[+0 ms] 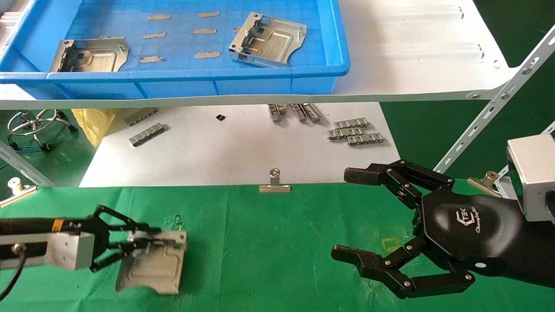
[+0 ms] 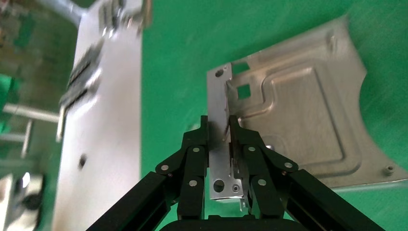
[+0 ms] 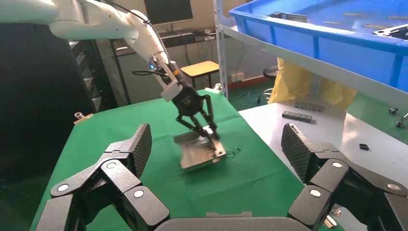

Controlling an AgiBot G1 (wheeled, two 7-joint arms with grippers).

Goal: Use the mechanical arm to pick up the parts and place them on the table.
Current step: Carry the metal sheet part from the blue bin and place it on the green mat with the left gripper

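Observation:
My left gripper (image 1: 145, 242) is shut on the raised side wall of a silver bracket (image 1: 151, 268), low over the green table (image 1: 277, 242) at the front left. The wrist view shows its jaws (image 2: 219, 127) pinching that wall of the bracket (image 2: 298, 120). I cannot tell whether the bracket touches the cloth. The right wrist view shows the same bracket (image 3: 199, 154), tilted. My right gripper (image 1: 347, 214), the black two-fingered hand, is open and empty above the cloth at the right, its fingers (image 3: 130, 154) spread wide. Two more brackets (image 1: 91, 54) (image 1: 268, 40) lie in the blue tray (image 1: 173, 77).
The tray stands on a white shelf board (image 1: 412, 52) above a lower white board (image 1: 238, 147) with grey ribbed strips (image 1: 355, 132). A binder clip (image 1: 274, 184) holds the cloth's far edge. A slanted shelf strut (image 1: 490, 108) runs at the right.

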